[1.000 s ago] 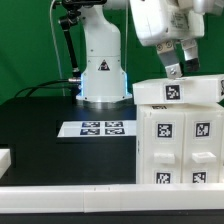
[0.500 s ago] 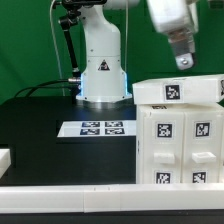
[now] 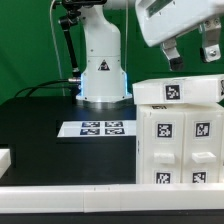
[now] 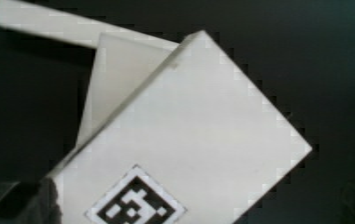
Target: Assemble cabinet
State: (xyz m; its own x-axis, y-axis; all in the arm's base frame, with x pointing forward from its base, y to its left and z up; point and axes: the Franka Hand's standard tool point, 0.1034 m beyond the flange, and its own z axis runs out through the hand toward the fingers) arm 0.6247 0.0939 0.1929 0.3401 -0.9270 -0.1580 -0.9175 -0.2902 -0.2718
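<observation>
The cabinet (image 3: 180,135) is a white boxy body with black-and-white tags on its front, standing at the exterior view's right. A white top panel (image 3: 180,90) with tags lies on it, slightly askew. My gripper (image 3: 191,55) hangs above that panel, apart from it, with its fingers (image 3: 172,58) spread and nothing between them. In the wrist view the white panel (image 4: 192,120) fills about a third of the picture, with a tag (image 4: 147,195) near the edge; the jaws barely show there.
The marker board (image 3: 95,128) lies flat on the black table, left of the cabinet. The arm's white base (image 3: 100,65) stands behind it. A white rail (image 3: 70,190) runs along the front edge, and a small white block (image 3: 5,157) sits at the far left.
The gripper has lifted away from the top panel and turned, so both fingers now show spread apart. The cabinet and top panel have not moved.
</observation>
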